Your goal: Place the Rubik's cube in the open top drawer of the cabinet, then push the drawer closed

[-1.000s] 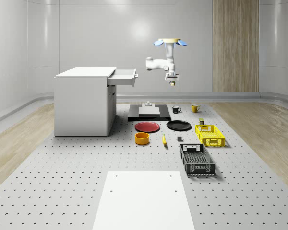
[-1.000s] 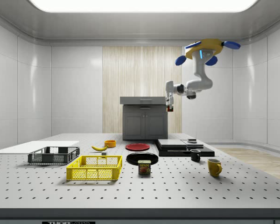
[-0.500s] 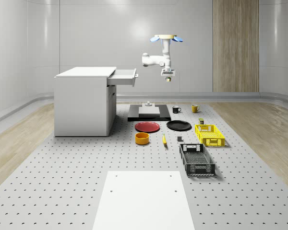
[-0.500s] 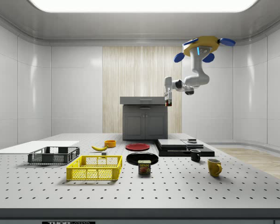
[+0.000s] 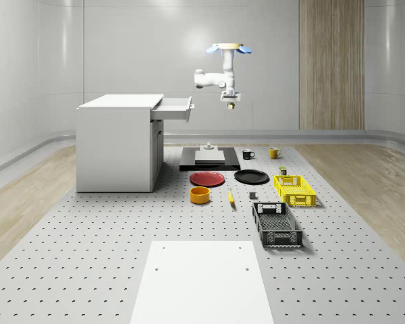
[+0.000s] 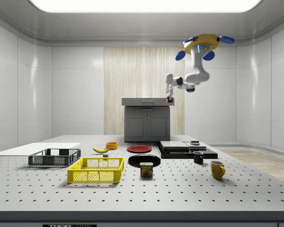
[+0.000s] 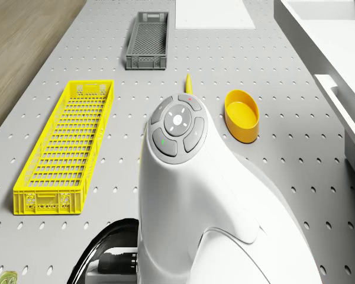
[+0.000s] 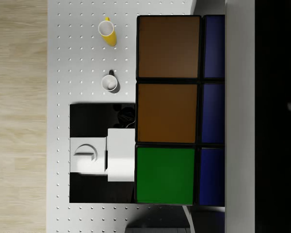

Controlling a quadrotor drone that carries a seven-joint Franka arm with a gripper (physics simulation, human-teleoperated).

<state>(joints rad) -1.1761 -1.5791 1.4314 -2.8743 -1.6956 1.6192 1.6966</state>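
1. Whole-scene view: the drone (image 5: pixel 228 48) is hovering higher than a second ago and nearer the whole-scene view's left, closing on the cabinet (image 5: pixel 119 142). It is sitting in the air over the table (image 5: pixel 88 256), beside the open top drawer (image 5: pixel 173 107). The arm is hanging down, elbow bent toward the cabinet, gripper (image 5: pixel 229 102) pointing downward, level with the drawer and well apart from it.
2. Side view: the drone (image 6: pixel 204 42) is hovering near the ceiling, higher than before. The arm is folding down toward the side view's left; the gripper (image 6: pixel 170 98) is hanging in front of the cabinet (image 6: pixel 146 121), level with the open drawer's right end.
3. Drone view: the arm's wrist housing is blocking the middle; the yellow crate (image 7: pixel 67 144) and orange bowl (image 7: pixel 242 115) are lying below.
4. Wrist view: the gripper is clamping the Rubik's cube (image 8: pixel 169 115), orange, green and blue tiles facing the camera, over the black platform (image 8: pixel 89 122) and two mugs (image 8: pixel 109 82).
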